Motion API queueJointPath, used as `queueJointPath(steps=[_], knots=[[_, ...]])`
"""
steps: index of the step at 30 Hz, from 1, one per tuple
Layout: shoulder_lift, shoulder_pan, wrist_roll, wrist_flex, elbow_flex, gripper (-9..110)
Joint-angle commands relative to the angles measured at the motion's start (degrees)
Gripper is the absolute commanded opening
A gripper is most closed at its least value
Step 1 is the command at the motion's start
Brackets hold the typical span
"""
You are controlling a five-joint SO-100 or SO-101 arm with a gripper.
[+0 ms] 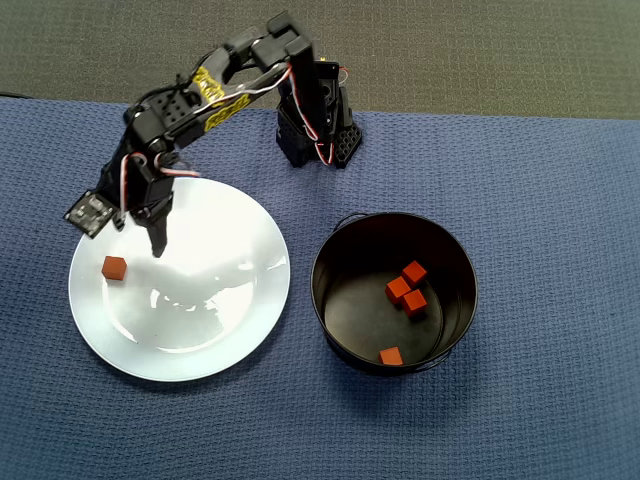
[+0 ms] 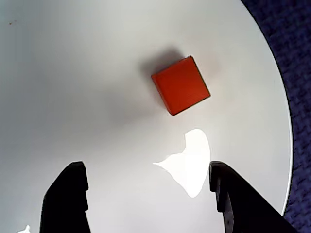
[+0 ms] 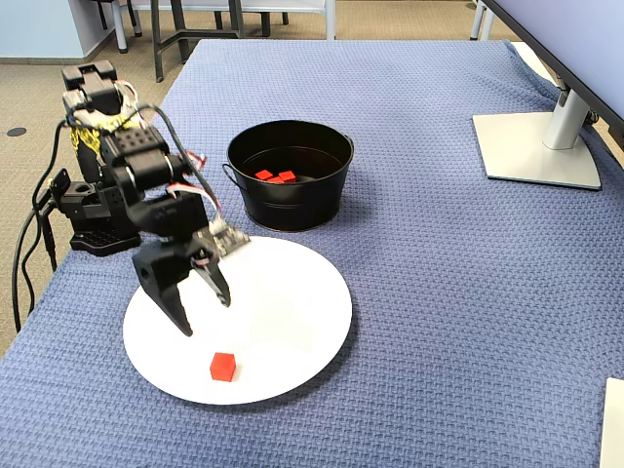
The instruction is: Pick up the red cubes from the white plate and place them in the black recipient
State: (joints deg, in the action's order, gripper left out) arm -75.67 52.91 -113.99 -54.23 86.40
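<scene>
Done: four red cubes point(image 1: 404, 290) lie in black recipient point(image 1: 335, 300) | Left: one cube point(image 1: 114, 267) on white plate point(image 1: 240, 330) | tool point(image 2: 148, 191) spread wide, empty (hovering short of cube)

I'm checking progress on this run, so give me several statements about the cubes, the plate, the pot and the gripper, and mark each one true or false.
1. One red cube lies on the white plate. True.
2. The black pot is empty. False: the overhead view shows four red cubes inside it.
3. The gripper is open and holds nothing. True.
4. The cube on the plate sits between the fingertips. False: in the wrist view it lies ahead of them, untouched.
5. The plate and pot rest on a blue cloth. True.
</scene>
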Motion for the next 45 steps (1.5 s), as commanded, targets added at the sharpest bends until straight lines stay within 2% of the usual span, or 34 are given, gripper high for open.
queueJointPath(steps=[1, 4, 9, 16, 29, 45], knots=[[2.11, -0.44, 11.87, 7.65, -4.39, 24], [1.14, -1.49, 24.17, 12.48, -0.53, 24], [-2.90, -1.93, 41.57, 8.79, 2.11, 24], [-4.13, -1.93, 57.30, 3.52, 0.88, 22], [10.11, -1.49, 59.59, -0.44, -13.36, 22], [18.37, 0.18, 58.18, -3.34, -22.59, 19]])
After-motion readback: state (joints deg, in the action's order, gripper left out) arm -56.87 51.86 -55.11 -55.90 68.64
